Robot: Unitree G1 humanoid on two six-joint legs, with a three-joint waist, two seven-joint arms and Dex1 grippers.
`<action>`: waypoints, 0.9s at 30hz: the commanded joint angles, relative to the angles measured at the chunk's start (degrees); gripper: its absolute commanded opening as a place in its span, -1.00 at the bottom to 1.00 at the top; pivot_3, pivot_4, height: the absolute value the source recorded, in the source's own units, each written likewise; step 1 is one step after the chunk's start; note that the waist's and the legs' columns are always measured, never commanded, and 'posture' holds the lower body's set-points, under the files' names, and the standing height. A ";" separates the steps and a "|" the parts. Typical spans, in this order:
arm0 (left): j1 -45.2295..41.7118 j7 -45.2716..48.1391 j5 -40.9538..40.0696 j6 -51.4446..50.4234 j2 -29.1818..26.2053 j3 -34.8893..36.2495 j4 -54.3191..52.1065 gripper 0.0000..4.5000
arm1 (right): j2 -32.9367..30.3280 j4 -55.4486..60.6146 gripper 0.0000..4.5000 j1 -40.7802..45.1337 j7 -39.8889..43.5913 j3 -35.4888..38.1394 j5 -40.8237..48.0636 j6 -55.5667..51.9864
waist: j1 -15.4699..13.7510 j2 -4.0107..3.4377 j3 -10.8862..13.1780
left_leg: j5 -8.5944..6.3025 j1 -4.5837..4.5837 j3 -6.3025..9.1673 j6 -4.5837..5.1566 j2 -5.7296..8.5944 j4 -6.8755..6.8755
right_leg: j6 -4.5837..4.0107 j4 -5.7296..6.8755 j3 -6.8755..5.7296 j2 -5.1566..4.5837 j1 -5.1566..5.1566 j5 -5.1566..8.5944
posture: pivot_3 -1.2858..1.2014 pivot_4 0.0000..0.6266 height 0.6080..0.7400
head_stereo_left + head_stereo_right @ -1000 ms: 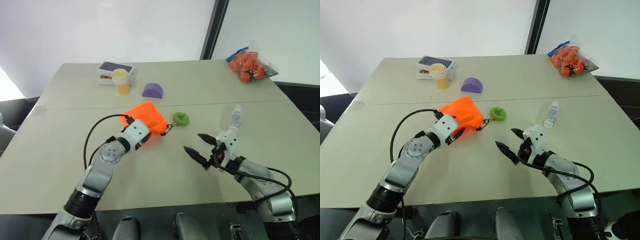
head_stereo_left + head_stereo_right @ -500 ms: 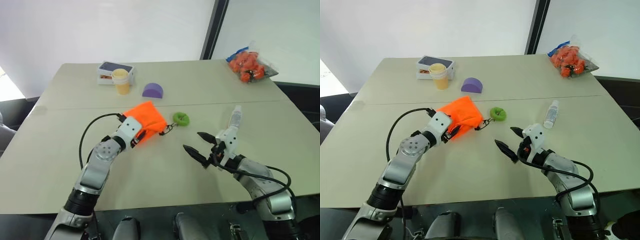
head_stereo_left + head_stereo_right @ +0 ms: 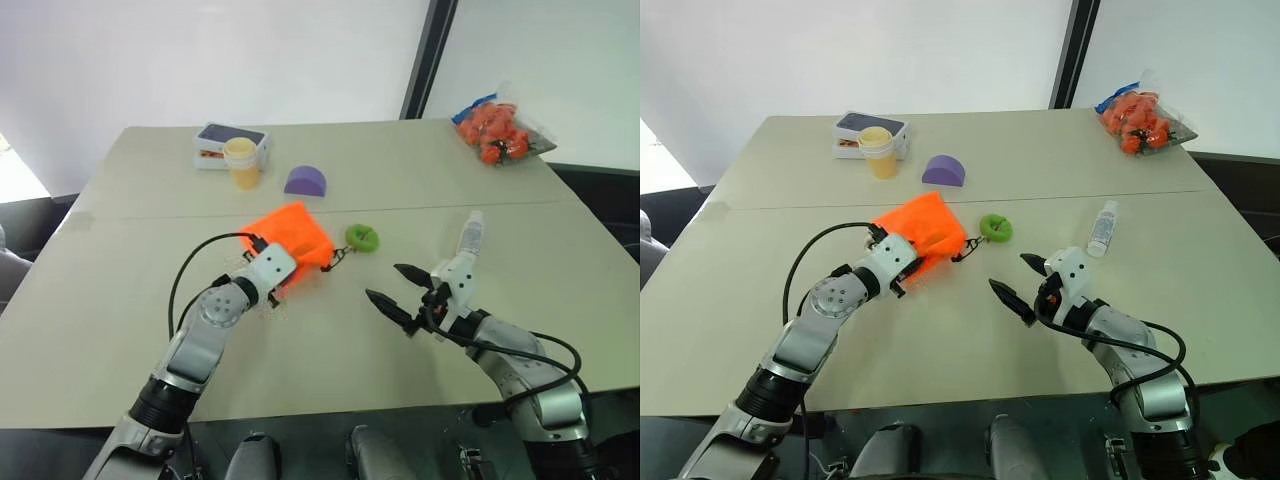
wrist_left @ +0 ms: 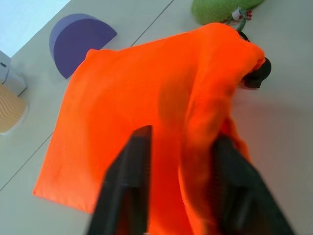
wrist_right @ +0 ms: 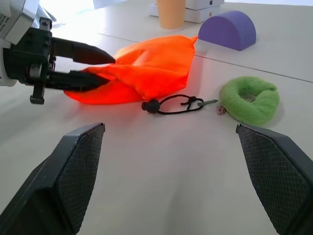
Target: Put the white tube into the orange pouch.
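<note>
The orange pouch (image 3: 296, 230) lies flat at the middle of the table, its dark cord (image 5: 172, 104) trailing toward a green ring. My left gripper (image 3: 283, 283) is at the pouch's near edge, and its black fingers (image 4: 131, 171) are closing around a raised fold of the orange fabric, not yet shut on it. The white tube (image 3: 470, 236) lies on the table to the right, just beyond my right hand. My right gripper (image 3: 383, 282) hovers open and empty between pouch and tube, pointing toward the pouch.
A green fuzzy ring (image 3: 362, 238) sits next to the pouch's cord. Farther back are a purple half-dome (image 3: 305, 181), a pale yellow cup (image 3: 240, 162) and a small box (image 3: 230, 138). A clear bag of orange-red items (image 3: 497, 130) lies at the far right corner.
My left gripper's fingers are closing on the pouch's near edge, bunching the fabric into a fold. The right arm and the tube have not moved.
</note>
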State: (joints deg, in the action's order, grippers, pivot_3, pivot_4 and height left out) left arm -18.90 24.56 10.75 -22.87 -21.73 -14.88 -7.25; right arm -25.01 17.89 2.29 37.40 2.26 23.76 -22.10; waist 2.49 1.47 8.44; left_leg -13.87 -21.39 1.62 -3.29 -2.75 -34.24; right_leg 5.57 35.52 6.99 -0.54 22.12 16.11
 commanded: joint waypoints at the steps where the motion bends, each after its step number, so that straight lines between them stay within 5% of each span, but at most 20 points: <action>1: -0.96 -0.88 0.51 1.43 0.21 0.97 -1.05 -0.99 | -0.20 1.04 1.00 0.88 0.14 0.68 0.37 0.98 | 0.00 0.00 0.00 | 0.00 0.00 0.00 0.00 0.00 0.00 | 0.00 0.00 0.00 0.00 0.00 0.00 | 0.03 -0.52 0.74; 18: -5.31 5.26 -13.73 -6.98 4.10 7.87 -1.60 -0.99 | -0.35 -1.12 1.00 3.18 -2.21 3.10 -1.32 3.44 | 0.01 0.00 0.00 | 0.00 0.00 0.00 0.00 0.00 -0.01 | 0.06 0.02 -0.01 0.00 0.00 -0.03 | 0.03 -0.52 0.74; 27: -9.59 8.21 -21.81 -13.59 5.29 11.40 1.97 -0.99 | 0.33 -13.52 1.00 8.96 -17.78 8.85 -12.18 9.31 | 0.01 0.00 0.00 | 0.00 -0.01 -0.01 0.00 0.01 -0.02 | 0.06 0.03 -0.01 0.00 0.02 -0.03 | 0.03 -0.52 0.74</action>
State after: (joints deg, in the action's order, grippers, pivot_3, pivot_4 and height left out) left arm -27.13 32.12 -8.85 -35.69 -16.65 -5.21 -4.70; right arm -25.01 4.86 10.00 22.97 8.70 13.25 -14.80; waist 2.51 1.47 8.44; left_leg -13.86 -21.40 1.61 -3.29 -2.74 -34.27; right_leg 5.63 35.55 6.98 -0.54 22.14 16.08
